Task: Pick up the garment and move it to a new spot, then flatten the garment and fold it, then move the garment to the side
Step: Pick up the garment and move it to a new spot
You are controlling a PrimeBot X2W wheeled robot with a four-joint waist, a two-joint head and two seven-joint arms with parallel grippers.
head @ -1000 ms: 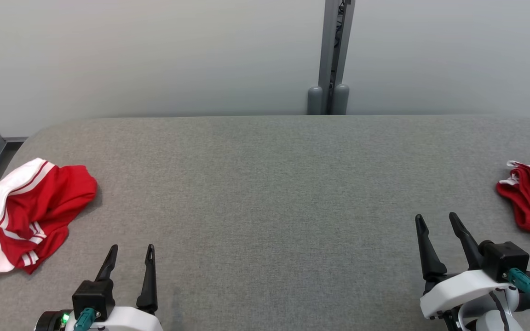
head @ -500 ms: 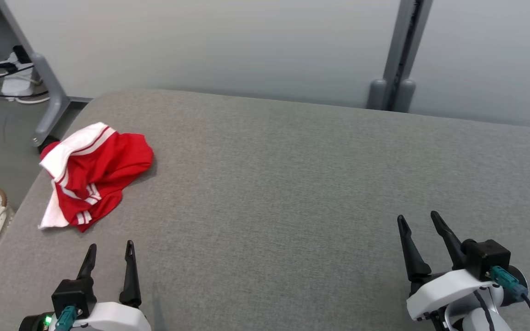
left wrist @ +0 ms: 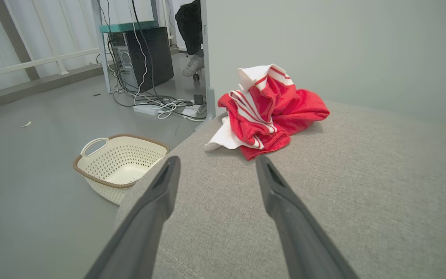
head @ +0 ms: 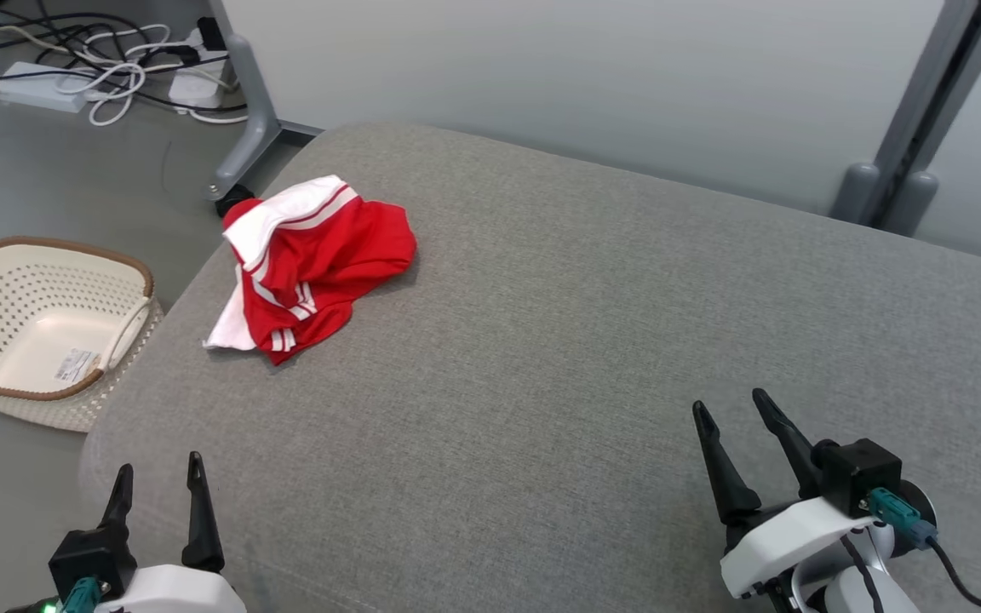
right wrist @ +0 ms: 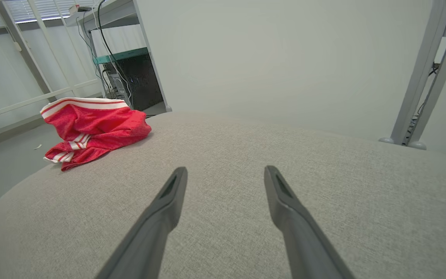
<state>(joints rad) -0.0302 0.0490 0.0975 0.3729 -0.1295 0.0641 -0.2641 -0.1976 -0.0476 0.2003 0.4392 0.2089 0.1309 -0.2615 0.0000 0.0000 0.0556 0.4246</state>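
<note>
Head has swung left over the last second. The whole frame shifted, so that's our camera moving, not the cloth. The garment (head: 312, 264) sits where it was: a crumpled red-and-white heap near the far-left corner of the grey padded table (head: 559, 340), close to the edge, now nearer the middle of the head view. A cream basket (head: 39, 323) on the floor off that corner and a tangle of cables (head: 107, 77) behind it have come into frame.

Both claws are spread wide and empty. We have the left gripper (head: 158, 464) at the table's near-left edge, fingers aimed roughly at the heap. In its wrist view the garment lies ahead of the fingertips, apart from them. The right gripper (head: 729, 402) is over the near-right, well apart from the cloth.

We read this as step one barely started: target in view, no reach yet. Left arm looks like the natural pick. We'd grab the bunched part so the heap doesn't drag off the edge.
</note>
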